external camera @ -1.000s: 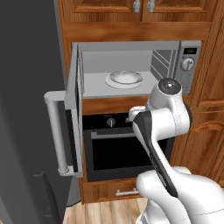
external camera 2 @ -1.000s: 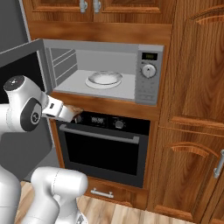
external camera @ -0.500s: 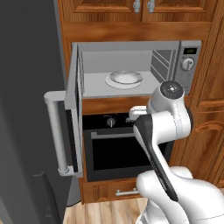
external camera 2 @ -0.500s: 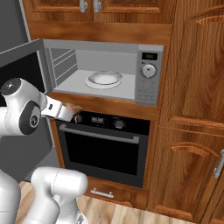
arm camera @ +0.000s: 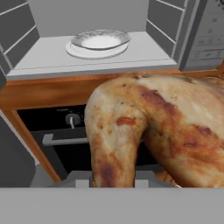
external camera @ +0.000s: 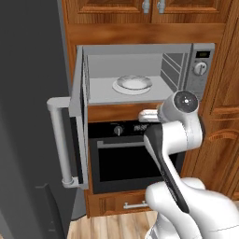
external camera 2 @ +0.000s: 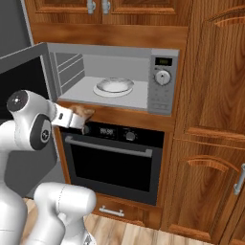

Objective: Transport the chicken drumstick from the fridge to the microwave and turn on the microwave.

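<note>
Just below the open microwave (external camera 2: 115,76), the chicken drumstick (external camera 2: 84,113) sits clamped in the gripper (external camera 2: 79,118), above the black oven (external camera 2: 112,162). A white plate (external camera 2: 114,86) rests inside; wooden cabinets (external camera 2: 210,119) surround. Since a second ago, the hand has edged slightly higher.

Flat, even rendered light, moderately bright, with no glare. The microwave (external camera: 140,70) cavity ahead of the gripper (external camera 2: 85,114) is softly shaded. The hand view is coarse and slightly blurred, the drumstick (arm camera: 153,131) close up and soft-edged. No edge distortion.
</note>
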{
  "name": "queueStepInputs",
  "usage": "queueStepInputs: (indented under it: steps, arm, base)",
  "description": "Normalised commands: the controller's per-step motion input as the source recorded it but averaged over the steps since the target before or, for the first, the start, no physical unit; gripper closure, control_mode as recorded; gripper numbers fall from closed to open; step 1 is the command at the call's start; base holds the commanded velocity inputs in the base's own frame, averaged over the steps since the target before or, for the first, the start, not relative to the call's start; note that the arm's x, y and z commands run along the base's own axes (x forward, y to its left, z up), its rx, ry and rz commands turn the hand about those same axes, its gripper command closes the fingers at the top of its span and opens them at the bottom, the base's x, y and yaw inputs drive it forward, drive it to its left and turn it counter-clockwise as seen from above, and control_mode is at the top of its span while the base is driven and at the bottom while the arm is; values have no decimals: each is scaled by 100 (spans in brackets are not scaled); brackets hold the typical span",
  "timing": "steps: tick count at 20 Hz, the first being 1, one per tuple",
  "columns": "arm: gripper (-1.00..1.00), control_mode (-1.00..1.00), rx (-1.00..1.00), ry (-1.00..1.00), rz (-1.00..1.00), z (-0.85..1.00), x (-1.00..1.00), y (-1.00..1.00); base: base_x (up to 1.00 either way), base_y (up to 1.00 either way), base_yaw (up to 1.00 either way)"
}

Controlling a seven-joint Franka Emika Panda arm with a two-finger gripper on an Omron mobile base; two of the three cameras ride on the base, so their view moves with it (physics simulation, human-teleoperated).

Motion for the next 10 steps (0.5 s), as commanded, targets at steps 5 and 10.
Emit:
queueStepInputs:
  steps: [5,10]
  arm:
    - [100,-100,0,3,0,16,46,-2]
    - [100,-100,3,4,4,6,57,0]
  base:
    - [0,0,0]
    - [0,0,0]
